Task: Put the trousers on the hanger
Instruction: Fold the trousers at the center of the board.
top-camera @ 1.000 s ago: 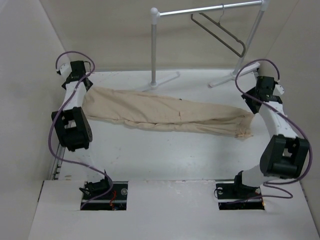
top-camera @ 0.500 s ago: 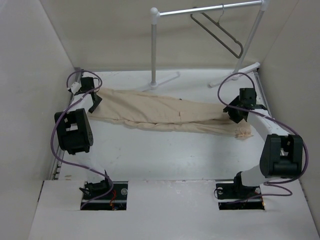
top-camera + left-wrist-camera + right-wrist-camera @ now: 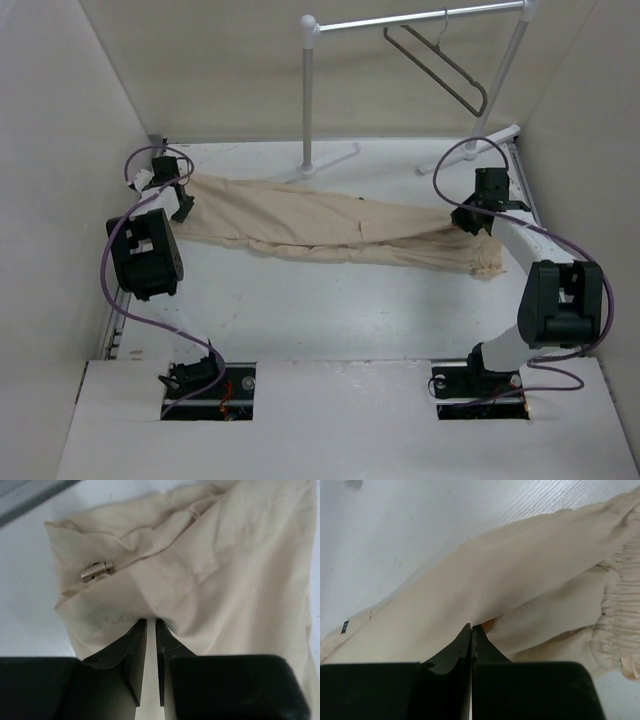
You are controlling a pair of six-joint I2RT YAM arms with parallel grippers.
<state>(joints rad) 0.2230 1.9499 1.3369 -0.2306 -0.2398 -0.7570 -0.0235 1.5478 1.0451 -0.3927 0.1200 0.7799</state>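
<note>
The beige trousers point(image 3: 320, 225) lie stretched left to right across the white table. The waist end with a small metal button point(image 3: 97, 571) is at the left, and the gathered cuffs point(image 3: 620, 630) are at the right. My left gripper point(image 3: 183, 205) is at the waist edge, its jaws nearly closed with cloth pinched between them point(image 3: 151, 621). My right gripper point(image 3: 470, 222) is shut on a fold of a trouser leg near the cuffs point(image 3: 472, 626). The dark hanger point(image 3: 440, 65) hangs tilted from the rail at the back right, apart from both grippers.
The white tubular garment rail point(image 3: 309, 100) stands at the back, with its feet on the table behind the trousers. Side walls close in on both arms. Bare white table point(image 3: 330, 300) lies in front of the trousers.
Both arms have come down from raised poses to the ends of the trousers. The right gripper has closed on the leg cloth and the left on the waist. The cloth near the cuffs has shifted slightly.
</note>
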